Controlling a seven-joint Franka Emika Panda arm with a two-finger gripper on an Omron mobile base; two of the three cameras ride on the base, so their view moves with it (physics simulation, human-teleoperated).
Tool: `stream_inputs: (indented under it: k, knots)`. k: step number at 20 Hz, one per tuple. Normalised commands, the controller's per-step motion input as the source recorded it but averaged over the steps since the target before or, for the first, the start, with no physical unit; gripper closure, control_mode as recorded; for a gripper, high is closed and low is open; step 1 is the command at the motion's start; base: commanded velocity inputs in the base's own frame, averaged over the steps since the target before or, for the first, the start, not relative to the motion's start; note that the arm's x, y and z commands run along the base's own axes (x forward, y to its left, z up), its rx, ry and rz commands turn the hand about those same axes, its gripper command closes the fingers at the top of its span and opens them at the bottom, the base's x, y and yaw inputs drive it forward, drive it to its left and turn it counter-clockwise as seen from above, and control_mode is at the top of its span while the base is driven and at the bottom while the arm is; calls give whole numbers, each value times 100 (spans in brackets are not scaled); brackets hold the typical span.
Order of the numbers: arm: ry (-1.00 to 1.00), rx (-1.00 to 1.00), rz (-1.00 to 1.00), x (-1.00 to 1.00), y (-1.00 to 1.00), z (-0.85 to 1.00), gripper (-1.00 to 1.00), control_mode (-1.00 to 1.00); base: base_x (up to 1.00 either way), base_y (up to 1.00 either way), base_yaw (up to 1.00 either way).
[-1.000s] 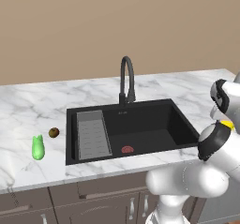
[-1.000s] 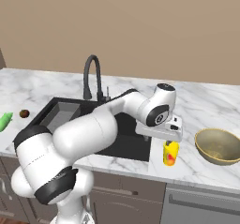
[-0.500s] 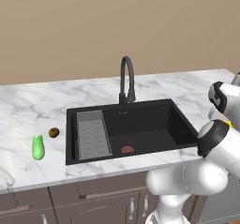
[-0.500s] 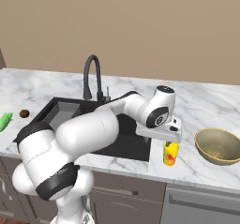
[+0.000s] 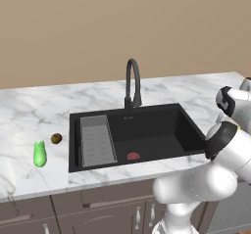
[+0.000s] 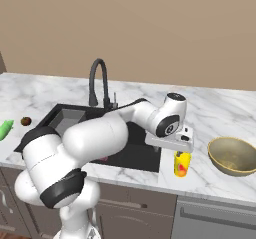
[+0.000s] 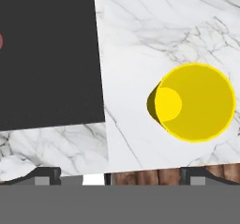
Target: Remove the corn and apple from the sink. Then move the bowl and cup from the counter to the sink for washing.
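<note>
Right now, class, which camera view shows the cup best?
The hand view: it looks straight down into the cup, open mouth clear on the counter. The right base view shows its side under the open tool.

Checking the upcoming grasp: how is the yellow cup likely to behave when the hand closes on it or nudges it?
The cup stands upright and looks rigid, so it probably won't deform. It is small and seemingly empty in the hand view, so likely light. Narrow and near the counter front edge, it could tip if nudged.
</note>
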Motion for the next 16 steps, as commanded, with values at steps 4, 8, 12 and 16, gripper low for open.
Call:
stream_inputs:
  k: [4, 8, 12, 16]
  knots:
    - [0, 0, 0, 0, -10, -8, -100, -100, 0, 0, 0]
    - [0, 0, -1, 0, -9, -10, -100, -100, 0, 0, 0]
    - [0, 0, 0, 1, -7, -7, -100, -100, 0, 0, 0]
    - [0, 0, 0, 0, -5, -4, -100, -100, 0, 0, 0]
